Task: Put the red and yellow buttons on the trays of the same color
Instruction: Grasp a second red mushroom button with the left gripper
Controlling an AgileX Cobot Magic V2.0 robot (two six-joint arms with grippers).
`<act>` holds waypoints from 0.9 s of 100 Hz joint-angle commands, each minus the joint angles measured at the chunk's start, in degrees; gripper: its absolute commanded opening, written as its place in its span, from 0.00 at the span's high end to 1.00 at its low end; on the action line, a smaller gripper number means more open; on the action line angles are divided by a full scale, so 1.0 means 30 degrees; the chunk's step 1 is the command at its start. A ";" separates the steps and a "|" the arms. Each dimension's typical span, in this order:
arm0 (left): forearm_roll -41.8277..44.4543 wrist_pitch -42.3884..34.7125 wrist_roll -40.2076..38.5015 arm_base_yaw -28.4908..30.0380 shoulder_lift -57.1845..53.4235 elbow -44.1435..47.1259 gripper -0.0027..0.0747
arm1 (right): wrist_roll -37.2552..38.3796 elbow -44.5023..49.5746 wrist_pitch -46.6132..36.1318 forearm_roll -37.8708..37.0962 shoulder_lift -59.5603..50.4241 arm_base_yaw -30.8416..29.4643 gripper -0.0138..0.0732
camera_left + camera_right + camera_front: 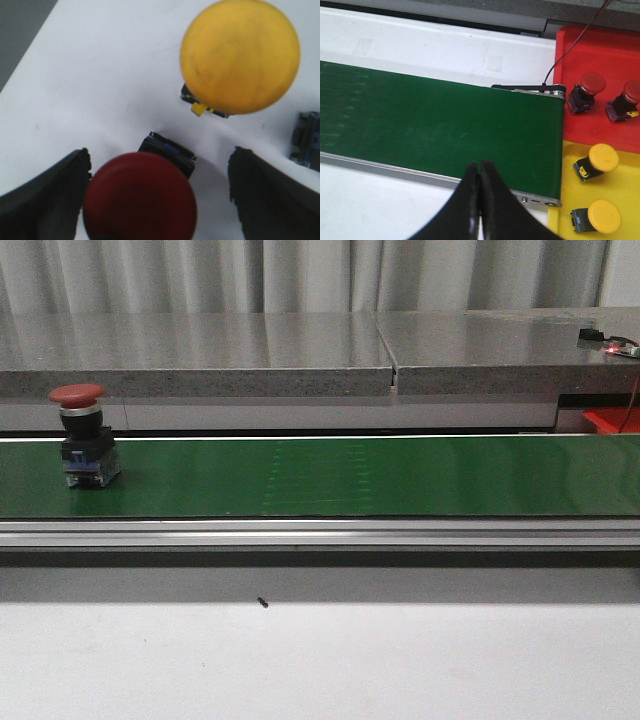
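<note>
Red-capped, one button (82,436) stands on the green conveyor belt (400,475) at its left end. Our left gripper (159,195) gapes wide around another red button (140,197) beside a yellow button (240,56), gripping nothing; next we judge it should close. Our right gripper (480,195) is closed, empty, above the belt near the red tray (615,55) and yellow tray (620,187).

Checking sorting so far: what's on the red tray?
Right wrist view shows two red buttons on the red tray. Its far side runs out of frame, unseen.
</note>
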 commanded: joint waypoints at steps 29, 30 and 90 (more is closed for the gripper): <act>0.0041 -0.0441 -0.0056 0.0056 -0.1458 -0.0607 0.78 | -0.0177 -0.0489 -0.1048 0.0044 -0.0128 0.0042 0.92; 0.0041 -0.0437 -0.0056 0.0056 -0.1513 -0.0607 0.79 | -0.0177 -0.0489 -0.1048 0.0044 -0.0128 0.0042 0.92; -0.4268 0.2067 0.1639 -0.1795 -0.7038 0.0811 0.88 | -0.0177 -0.0489 -0.1031 0.0044 -0.0128 0.0042 0.92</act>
